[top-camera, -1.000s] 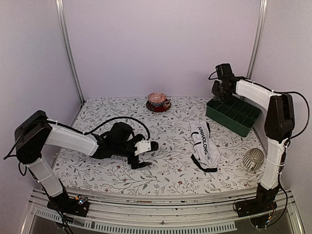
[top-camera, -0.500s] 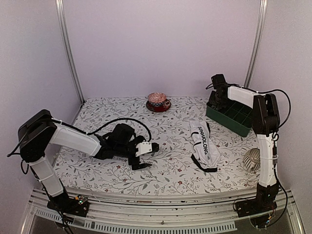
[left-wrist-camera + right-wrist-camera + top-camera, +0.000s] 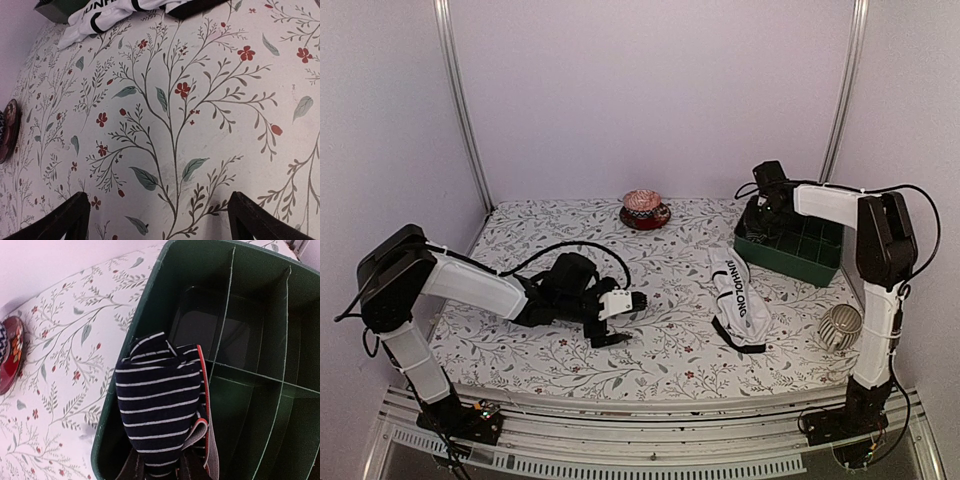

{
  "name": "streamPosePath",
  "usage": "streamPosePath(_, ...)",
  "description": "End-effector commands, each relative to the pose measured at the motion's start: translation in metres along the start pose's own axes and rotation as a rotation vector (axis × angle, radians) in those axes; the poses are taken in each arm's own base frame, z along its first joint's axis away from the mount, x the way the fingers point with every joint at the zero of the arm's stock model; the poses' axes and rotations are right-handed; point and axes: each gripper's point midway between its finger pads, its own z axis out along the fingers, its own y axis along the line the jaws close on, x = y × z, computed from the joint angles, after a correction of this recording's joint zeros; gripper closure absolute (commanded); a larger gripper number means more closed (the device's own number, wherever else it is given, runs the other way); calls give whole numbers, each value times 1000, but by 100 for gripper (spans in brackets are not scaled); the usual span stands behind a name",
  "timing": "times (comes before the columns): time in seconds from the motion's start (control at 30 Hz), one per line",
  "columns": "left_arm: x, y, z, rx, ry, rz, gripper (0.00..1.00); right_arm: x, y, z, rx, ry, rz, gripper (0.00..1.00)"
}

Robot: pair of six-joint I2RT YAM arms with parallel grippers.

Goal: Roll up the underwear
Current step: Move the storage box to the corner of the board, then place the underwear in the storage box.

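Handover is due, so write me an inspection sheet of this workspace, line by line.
Surface: floral tablecloth, flat, no spill seen.
Job's things: black striped underwear bundled, held over a corner compartment of the green bin; white underwear lying as a long folded strip, not rolled.
Clutter: red bowl at the far edge; striped cup near the right arm's base.
Grippers: left gripper open, empty, low over the tablecloth; right gripper shut on the black striped underwear.
Cables: left cable arching over its arm; right cable looping off its arm; neither touches the underwear.
Surroundings: plain walls, two metal posts; nothing else seen.
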Motion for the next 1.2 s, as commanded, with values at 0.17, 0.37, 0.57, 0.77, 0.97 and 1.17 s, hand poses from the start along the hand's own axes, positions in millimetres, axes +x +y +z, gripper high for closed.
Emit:
streamPosePath(0.17, -6, 2, 4, 12, -15, -13, 1, 96, 30, -46, -83, 183, -178, 98)
streamPosePath(0.37, -8, 2, 4, 22, -21, -21, 2, 82, 26, -76, -55, 117, -176, 98)
streamPosePath(0.57, -7, 1, 5, 23, -18, -27, 2, 18, 55, -95, -93, -31, -105, 98)
streamPosePath(0.77, -5, 0, 7, 28, -12, -30, 2, -12, 71, -71, -49, -71, -67, 98)
streamPosePath(0.97, -5, 0, 7, 30, -13, -31, 2, -9, 68, -40, 3, -59, -35, 98)
streamPosePath(1.17, -5, 0, 8, 30, -13, -31, 1, 1, 56, -19, 57, -38, -30, 98)
